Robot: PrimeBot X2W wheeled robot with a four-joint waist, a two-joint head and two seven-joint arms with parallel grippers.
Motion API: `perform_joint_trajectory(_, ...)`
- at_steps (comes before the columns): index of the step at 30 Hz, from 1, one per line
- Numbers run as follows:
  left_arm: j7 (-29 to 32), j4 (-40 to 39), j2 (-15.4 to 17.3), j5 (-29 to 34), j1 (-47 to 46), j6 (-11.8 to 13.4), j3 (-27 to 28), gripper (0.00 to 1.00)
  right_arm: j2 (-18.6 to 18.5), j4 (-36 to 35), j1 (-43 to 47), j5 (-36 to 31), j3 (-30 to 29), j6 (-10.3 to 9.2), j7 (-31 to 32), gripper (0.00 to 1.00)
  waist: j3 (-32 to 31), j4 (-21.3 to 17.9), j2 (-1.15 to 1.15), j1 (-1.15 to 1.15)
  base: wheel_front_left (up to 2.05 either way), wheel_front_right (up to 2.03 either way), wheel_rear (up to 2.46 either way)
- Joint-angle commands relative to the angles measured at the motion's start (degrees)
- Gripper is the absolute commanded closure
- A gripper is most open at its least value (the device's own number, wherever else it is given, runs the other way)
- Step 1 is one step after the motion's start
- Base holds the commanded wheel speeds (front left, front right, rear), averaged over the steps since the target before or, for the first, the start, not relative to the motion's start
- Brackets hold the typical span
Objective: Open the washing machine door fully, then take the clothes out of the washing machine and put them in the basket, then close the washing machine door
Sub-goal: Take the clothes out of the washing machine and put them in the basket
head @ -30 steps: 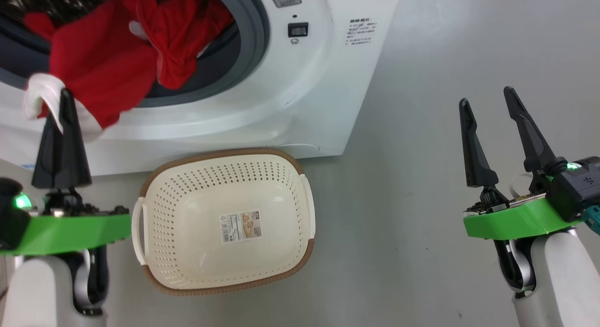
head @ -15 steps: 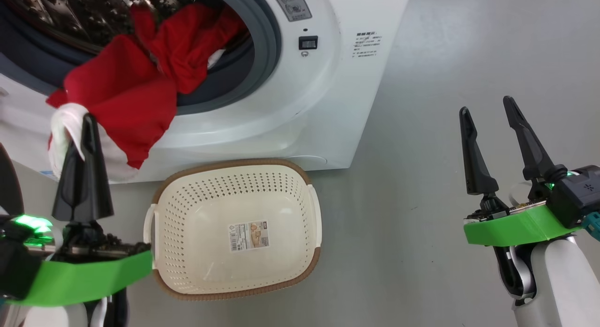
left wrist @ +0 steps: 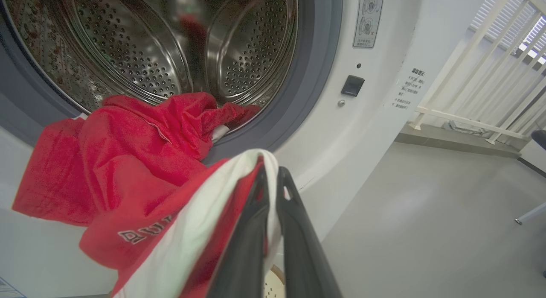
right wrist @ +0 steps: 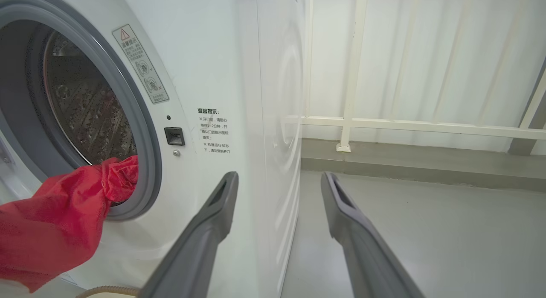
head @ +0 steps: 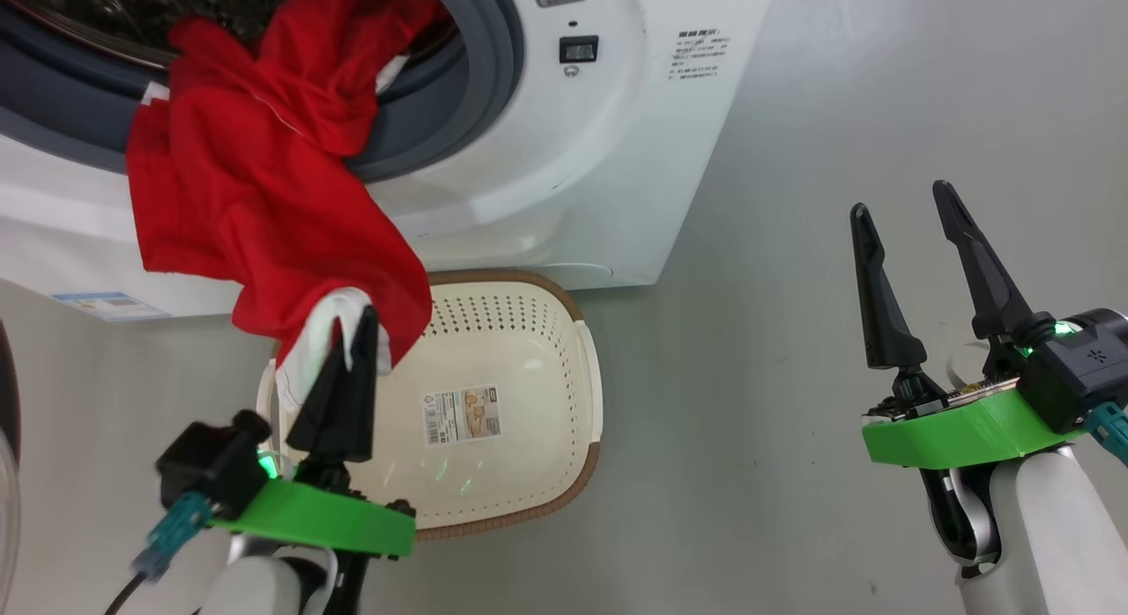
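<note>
One pull: with left fingers (head: pixel 339 403) pinching soft red fabric clothes (head: pixel 256 183), right fingers (head: pixel 881 307) spread, draw tail off grey rubber ring (head: pixel 489 77) and lower into cream perforated plastic basket (head: pixel 538 351).

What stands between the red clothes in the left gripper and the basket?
Nothing visible does. The left gripper holds the white trim of the clothes over the open basket. Their other end hangs from the washing machine opening and may drag.

Right gripper (right wrist: pixel 279 178) fingers spread wide; washing machine (right wrist: pixel 222 67) ahead of left finger, red clothes (right wrist: pixel 55 221) hanging out further left.
</note>
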Motion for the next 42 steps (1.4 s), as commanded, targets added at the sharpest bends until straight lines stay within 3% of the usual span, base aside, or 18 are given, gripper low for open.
perform_joint_trajectory(1, -0.39, 0.50, 0.51, -0.95, -2.02, -0.50, 1.05, 1.00, 0.07, -1.78, -0.75, 0.01, 1.55, 0.12, -0.36, 0.00, 0.89, -0.30, 0.00, 0.00, 0.00, 0.00, 0.00)
perform_joint_trajectory(8, -1.24, 16.40, 0.40, -5.62, -8.39, -1.20, -4.88, 1.00, 0.07, -2.20, -2.00, -0.48, 1.84, 0.12, -0.36, 0.00, 4.03, -0.73, 0.00, 0.00, 0.00, 0.00, 0.00)
perform_joint_trajectory(14, -1.61, 28.94, 0.36, -15.01, -14.43, -1.32, -10.83, 1.00, 0.07, -2.55, -3.49, -0.49, 2.28, 0.12, -0.36, 0.00, 7.23, -1.50, 0.00, 0.00, 0.00, 0.00, 0.00)
perform_joint_trajectory(17, -1.73, 33.96, 0.36, -16.73, -17.39, -1.32, -13.32, 1.00, 0.07, -2.71, -4.14, -0.39, 2.28, 0.12, -0.36, 0.00, 8.78, -1.84, 0.00, 0.00, 0.00, 0.00, 0.00)
perform_joint_trajectory(28, -1.79, 42.22, 0.35, -26.97, -21.92, -1.33, -24.41, 1.00, 0.07, -3.46, -6.41, -0.04, 2.28, 0.12, -0.36, 0.00, 13.89, -2.92, 0.00, 0.00, 0.00, 0.00, 0.00)
perform_joint_trajectory(35, -1.79, 48.44, 1.00, -31.73, -24.13, -1.34, -27.09, 1.00, 0.07, -3.86, -7.62, -0.53, 1.85, 0.12, -0.36, 0.00, 15.77, -3.18, 0.00, 0.00, 0.00, 0.00, 0.00)
perform_joint_trajectory(39, -1.79, 50.59, 2.54, -29.62, -26.01, -1.12, -24.61, 1.00, 0.07, -4.04, -7.64, -0.78, 1.69, 0.12, -0.36, 0.00, 16.29, -2.94, 0.00, 0.00, 0.00, 0.00, 0.00)
perform_joint_trajectory(42, -1.79, 52.32, 2.83, -25.81, -26.66, 0.88, -21.64, 1.00, 0.07, -4.09, -7.78, -0.81, 1.65, 0.12, -0.36, 0.00, 16.69, -2.96, 0.00, 0.00, 0.00, 0.00, 0.00)
